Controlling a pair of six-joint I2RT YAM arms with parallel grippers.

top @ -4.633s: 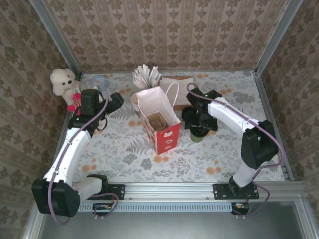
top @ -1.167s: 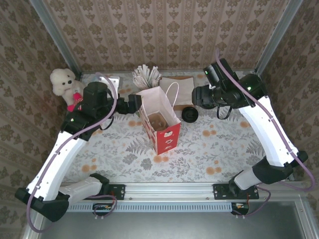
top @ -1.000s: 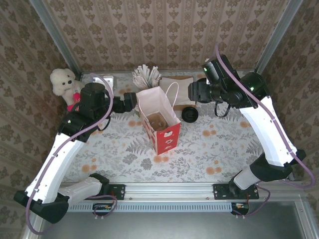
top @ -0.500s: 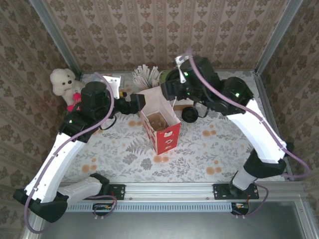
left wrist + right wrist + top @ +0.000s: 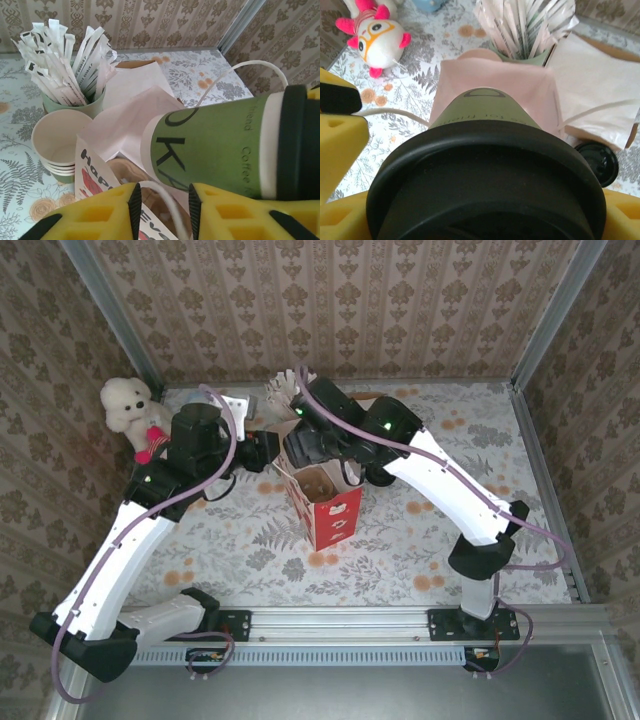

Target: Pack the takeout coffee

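Observation:
The takeout coffee, a green paper cup with a black lid, lies tilted on its side with its base over the mouth of the red-and-white paper bag. My right gripper is shut on it at the lid end, a yellow finger on each side. My left gripper sits at the bag's left rim. Its jaws stand partly apart, and the bag's white cord handle runs loosely between them. From above, the right arm covers the cup.
A stack of cream-lined cups and a cup of wrapped straws stand behind the bag. A flat black lid and white napkins lie to its right. A plush toy sits at the back left. Something brown lies inside the bag.
My right arm swung left from the back right, carrying the cup over the bag's mouth. My left gripper's jaws narrowed around the bag's handle.

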